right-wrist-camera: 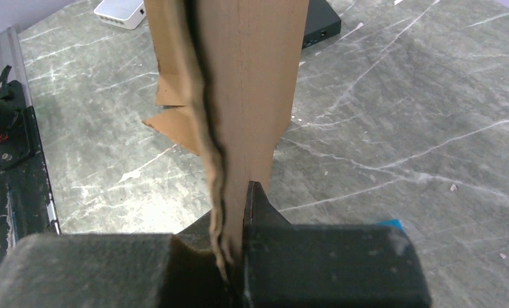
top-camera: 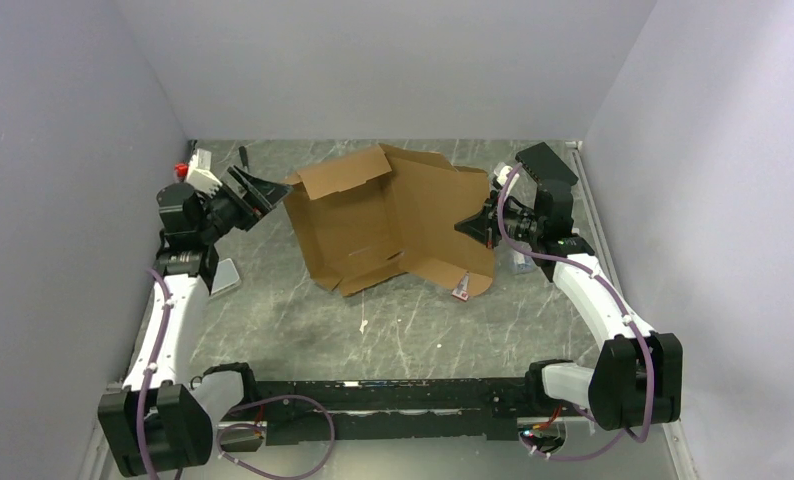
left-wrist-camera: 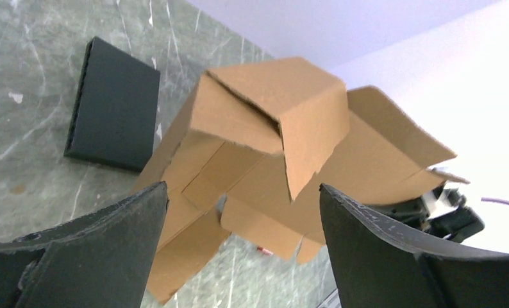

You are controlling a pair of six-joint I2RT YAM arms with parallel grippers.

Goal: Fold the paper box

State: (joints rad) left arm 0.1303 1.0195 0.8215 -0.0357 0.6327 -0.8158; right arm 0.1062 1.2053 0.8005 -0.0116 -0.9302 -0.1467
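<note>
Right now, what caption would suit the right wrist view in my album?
The right gripper pinches an edge of the box over a grey marbled table.

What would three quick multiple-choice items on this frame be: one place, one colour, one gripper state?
1. The paper box lies:
A) between the two grippers
B) on the arm bases
C) left of the left arm

2. The flat box beside it in the left wrist view is:
A) white
B) red
C) black

3. The right gripper is:
A) open, clear of the cardboard
B) shut on the paper box's edge
C) shut on nothing

Key:
1 A, the left gripper faces its left side and the right gripper its right.
2 C, it shows dark against the grey table.
3 B, the right wrist view shows cardboard pinched in its jaws.
</note>
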